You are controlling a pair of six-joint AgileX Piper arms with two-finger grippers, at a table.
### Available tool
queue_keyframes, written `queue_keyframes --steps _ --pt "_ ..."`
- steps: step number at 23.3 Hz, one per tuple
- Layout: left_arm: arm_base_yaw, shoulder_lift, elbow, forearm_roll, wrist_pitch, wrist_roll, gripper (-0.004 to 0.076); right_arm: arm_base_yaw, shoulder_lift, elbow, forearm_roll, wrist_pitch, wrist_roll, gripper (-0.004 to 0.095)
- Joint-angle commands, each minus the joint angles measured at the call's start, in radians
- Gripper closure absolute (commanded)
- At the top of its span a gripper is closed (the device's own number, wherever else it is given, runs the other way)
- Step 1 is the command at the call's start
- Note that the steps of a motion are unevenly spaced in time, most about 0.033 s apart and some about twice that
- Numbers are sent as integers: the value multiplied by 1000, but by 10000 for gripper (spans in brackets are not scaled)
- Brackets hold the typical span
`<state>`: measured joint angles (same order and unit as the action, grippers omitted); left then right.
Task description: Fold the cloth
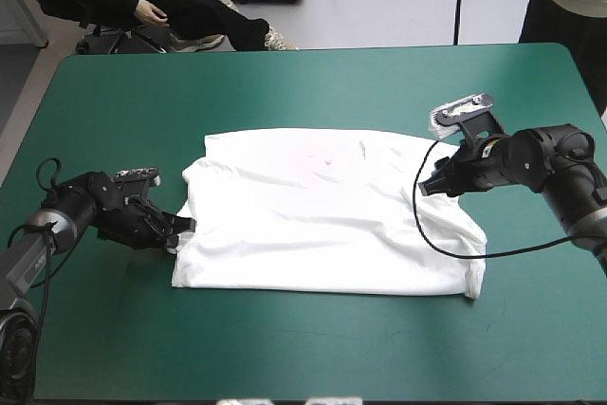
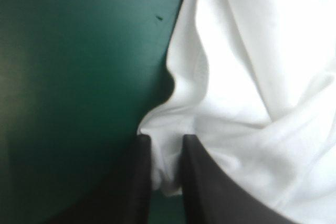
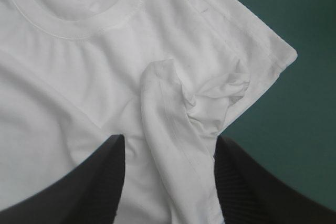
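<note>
T-shirt (image 1: 322, 215), one, soft, white and wrinkly, lies spread out mid teal-green tabletop (image 1: 285, 82). Its edge lies between the closing fingers of the left gripper (image 2: 167, 139); the right gripper (image 3: 167, 142) stands wide open around a bunched bit.

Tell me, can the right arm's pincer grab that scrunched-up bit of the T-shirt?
Probably yes. The right pincer is open, and the scrunched fold of the white T-shirt lies just between its black fingers, with nothing lying over it. It likely only needs to lower and shut.
</note>
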<state>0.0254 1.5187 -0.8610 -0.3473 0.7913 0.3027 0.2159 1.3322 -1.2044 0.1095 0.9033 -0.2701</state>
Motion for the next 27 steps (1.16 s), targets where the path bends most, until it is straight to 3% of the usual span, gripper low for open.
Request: queue_keyframes --steps 1,10,21,27 --pt "-6 -4 -4 -101 16 60 741 -4 -32 -24 9 -37 -6 477" --pt "-6 -115 -184 -117 154 69 741 -4 -32 -24 9 -7 -8 493" --pt "-274 -38 -183 -111 83 58 741 -4 -32 -24 9 18 -12 494" --pt "-316 89 -183 -20 75 39 741 -4 -32 -24 9 36 -14 494"
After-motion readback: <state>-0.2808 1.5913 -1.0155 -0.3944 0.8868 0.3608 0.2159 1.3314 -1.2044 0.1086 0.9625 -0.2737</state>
